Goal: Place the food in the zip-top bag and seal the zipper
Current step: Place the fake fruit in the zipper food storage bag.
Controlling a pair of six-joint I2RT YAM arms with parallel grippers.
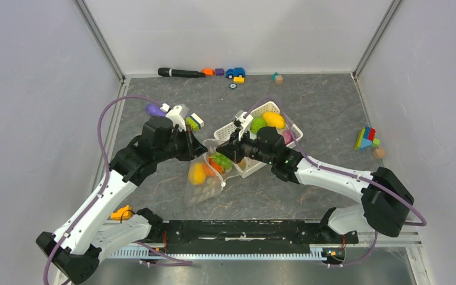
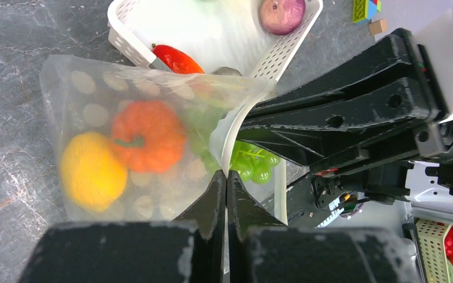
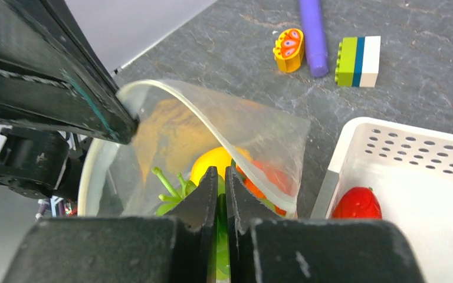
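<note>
The clear dotted zip-top bag (image 1: 205,181) lies between the arms with its mouth held open. It holds a yellow mango (image 2: 91,171), an orange pumpkin (image 2: 147,135) and green grapes (image 2: 253,162). My left gripper (image 2: 226,172) is shut on the zipper strip at the bag's mouth edge; it also shows in the top view (image 1: 200,153). My right gripper (image 3: 219,171) reaches into the bag's mouth (image 3: 212,112) and is shut on the green grapes (image 3: 168,197). It also shows in the top view (image 1: 225,155). The bag's far end is partly hidden by the arms.
The white lattice basket (image 1: 273,110) lies right behind the bag, holding a green fruit (image 1: 258,124), a yellow fruit (image 1: 274,120), a purple onion (image 2: 282,13) and a red piece (image 3: 357,203). Coloured blocks (image 1: 366,139) lie at the right. A black microphone (image 1: 181,73) and toy car (image 1: 235,72) lie at the back wall.
</note>
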